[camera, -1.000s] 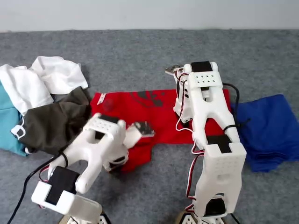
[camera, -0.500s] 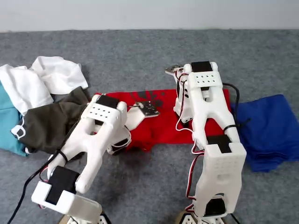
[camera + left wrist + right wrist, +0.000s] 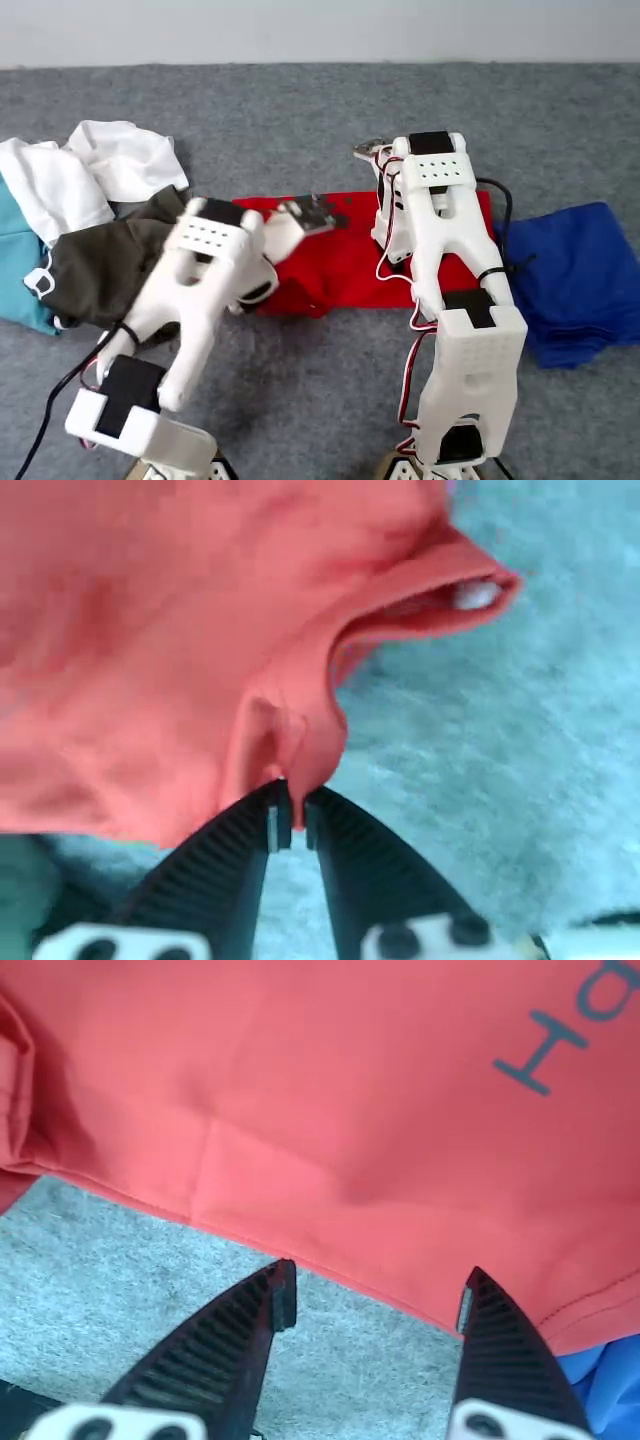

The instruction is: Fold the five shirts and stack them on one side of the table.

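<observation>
In the high view, the left hand point(image 3: 310, 212) had travelled from the near side of the red shirt point(image 3: 345, 265) toward the far edge of the bench point(image 3: 300, 110), taking the shirt's near-left part with it. The near hem had drawn back from the near edge, and the cloth lay doubled over itself. The right arm point(image 3: 440, 230) had not stirred, standing over the shirt's right end. A folded blue shirt point(image 3: 575, 275) lay by the right edge. The white shirt point(image 3: 90, 175), dark shirt point(image 3: 100, 265) and teal shirt point(image 3: 15, 260) lay heaped at the left edge, unfolded.

In the left wrist view, the left hand point(image 3: 293, 815) was clenched on a pinch of red cloth, which hung lifted off the grey bench.

In the right wrist view, the right hand point(image 3: 375, 1295) was released, its jaws spread wide just over the shirt's hem and touching nothing.

The first lengthwise fold looked nearly laid; letting go seemed the likely next move.
</observation>
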You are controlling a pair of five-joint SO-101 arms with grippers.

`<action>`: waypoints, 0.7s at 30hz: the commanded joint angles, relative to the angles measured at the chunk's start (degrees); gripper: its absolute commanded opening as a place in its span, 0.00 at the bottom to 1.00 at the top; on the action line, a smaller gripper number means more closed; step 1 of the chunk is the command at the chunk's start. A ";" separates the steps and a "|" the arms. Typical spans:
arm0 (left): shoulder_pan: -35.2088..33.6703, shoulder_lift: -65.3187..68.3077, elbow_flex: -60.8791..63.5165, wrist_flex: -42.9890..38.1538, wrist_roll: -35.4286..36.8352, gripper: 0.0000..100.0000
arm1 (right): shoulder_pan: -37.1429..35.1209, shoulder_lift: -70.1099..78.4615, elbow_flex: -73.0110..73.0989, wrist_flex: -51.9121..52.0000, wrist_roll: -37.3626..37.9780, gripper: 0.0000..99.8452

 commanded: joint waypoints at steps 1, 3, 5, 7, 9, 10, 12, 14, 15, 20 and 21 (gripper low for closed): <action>-4.22 -0.53 -4.00 -2.02 0.70 0.01 | -0.40 -3.03 -0.18 1.54 -0.18 0.27; -4.92 -0.44 -5.05 -2.64 0.70 0.01 | -0.40 -3.03 -0.18 1.54 -0.18 0.27; -4.92 -0.44 -5.23 -3.34 0.70 0.01 | -0.40 -3.03 -0.18 1.45 -0.18 0.27; -4.92 -0.44 -5.14 -4.66 0.70 0.01 | -0.40 -3.03 -0.18 1.45 -0.18 0.27; -5.01 -0.44 -5.14 -6.07 0.70 0.01 | -0.40 -3.03 -0.18 1.45 -0.18 0.27; -5.01 -0.44 -5.14 -6.86 0.70 0.01 | -0.40 -3.03 -0.18 1.36 -0.18 0.27; -5.01 -0.35 -5.14 -8.18 0.70 0.01 | -0.40 -3.03 -0.18 1.36 -0.18 0.27; -5.01 -0.35 -5.05 -8.88 0.70 0.01 | -0.40 -3.03 -0.18 1.36 -0.18 0.27; -5.01 -0.35 -5.05 -8.88 0.70 0.01 | -0.40 -3.03 -0.18 1.36 -0.18 0.27; -5.01 4.40 -5.14 -9.32 0.70 0.02 | -0.40 -3.03 -0.18 1.36 -0.18 0.27; -5.10 6.42 -5.41 -9.58 0.70 0.02 | -0.40 -3.03 -0.18 1.36 -0.18 0.27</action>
